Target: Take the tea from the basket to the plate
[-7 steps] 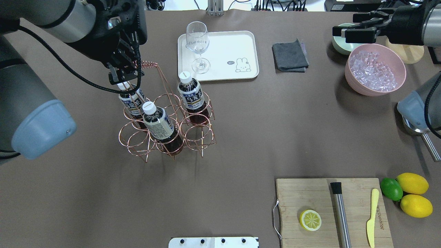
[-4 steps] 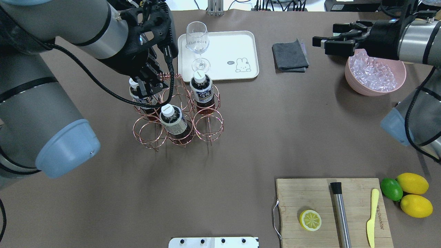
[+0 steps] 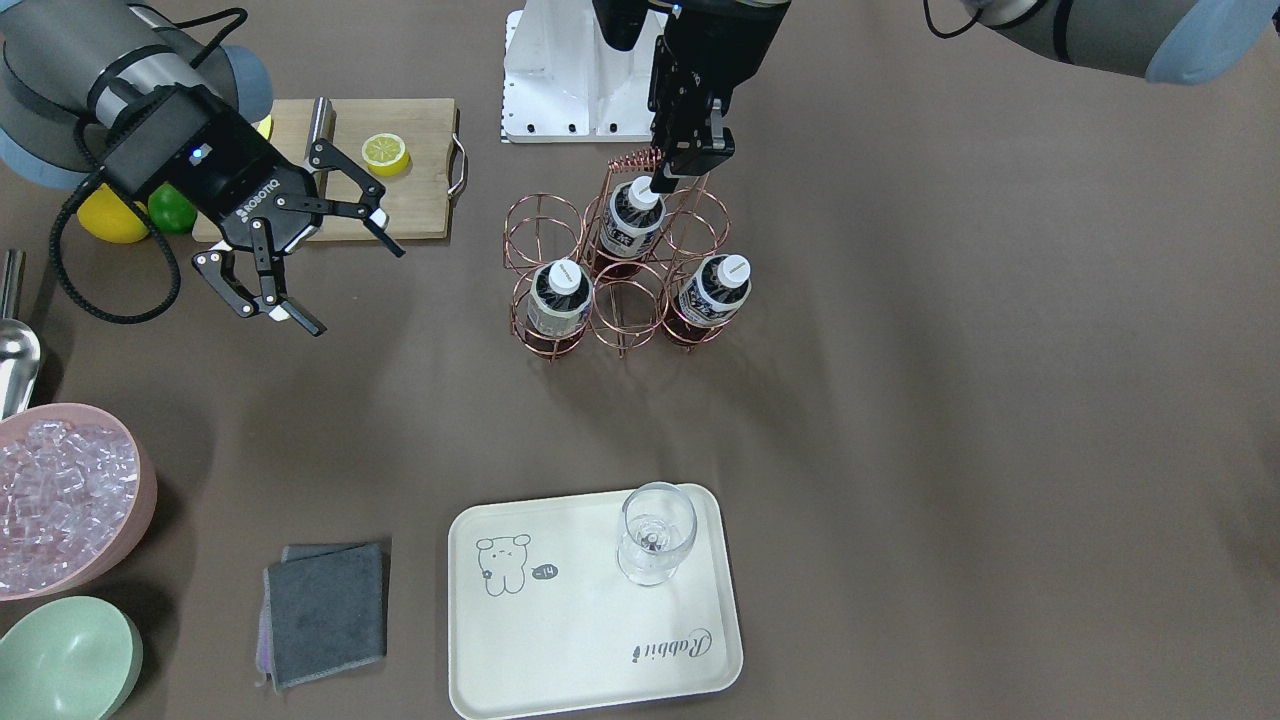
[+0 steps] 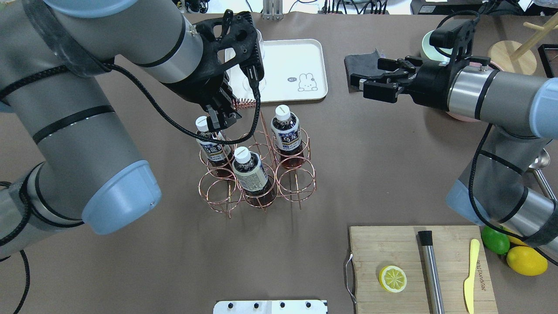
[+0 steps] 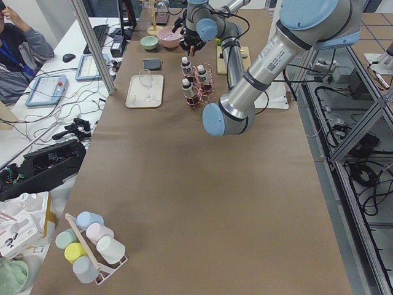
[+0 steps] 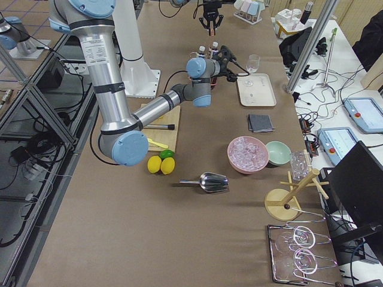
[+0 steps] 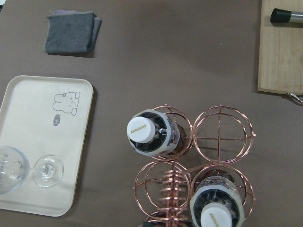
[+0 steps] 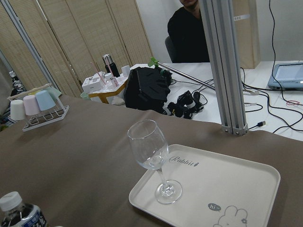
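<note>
Copper wire basket [image 3: 622,318], six ring cells and a coiled handle, shows against the brown counter [image 3: 950,420], toward my base. My left gripper [image 3: 668,182] is at the top of it, fingers pinched together on the end of the coiled handle. Can't tell if the basket's feet touch the counter.

There are three small clear bottles of red-brown tea with white caps, all upright in cells. One tea bottle [image 3: 628,225] is in the middle cell of the row on my side, just below the left gripper. The second tea bottle [image 3: 556,305] and third tea bottle [image 3: 712,295] are in the two end cells of the row facing the plate.

The cream-white rectangular plate [image 3: 590,640] with a rabbit drawing is across the counter from me, well apart from the basket. A clear stemmed glass [image 3: 655,540] stands upright on it near one corner. A grey folded cloth [image 3: 325,610] lies beside the plate.

My right gripper [image 3: 358,290] hovers over bare counter with its jaws wide apart, just beside the wooden cutting board [image 3: 420,205] that carries a lemon half [image 3: 385,150].
</note>
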`<state>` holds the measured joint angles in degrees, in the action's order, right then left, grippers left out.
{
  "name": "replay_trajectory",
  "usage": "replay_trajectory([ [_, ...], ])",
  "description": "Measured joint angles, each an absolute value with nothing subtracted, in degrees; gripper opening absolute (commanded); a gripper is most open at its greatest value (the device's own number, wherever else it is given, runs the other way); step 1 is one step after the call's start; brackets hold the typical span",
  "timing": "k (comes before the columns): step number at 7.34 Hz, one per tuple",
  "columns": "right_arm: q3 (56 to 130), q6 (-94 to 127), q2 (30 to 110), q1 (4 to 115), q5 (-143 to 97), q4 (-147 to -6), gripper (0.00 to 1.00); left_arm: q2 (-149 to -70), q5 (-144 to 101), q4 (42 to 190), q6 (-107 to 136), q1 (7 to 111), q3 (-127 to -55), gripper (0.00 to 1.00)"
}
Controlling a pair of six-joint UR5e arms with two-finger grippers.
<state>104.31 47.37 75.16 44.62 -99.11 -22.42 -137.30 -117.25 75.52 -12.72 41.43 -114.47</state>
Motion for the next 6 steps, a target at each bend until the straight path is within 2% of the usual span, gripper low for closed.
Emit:
replay_trajectory([
  [6,105.5,47.6,73.3,37.9,-92.8,-26.0,1.00,-139.0,-115.4,77.8,-8.2,37.7,-112.6,0.00],
])
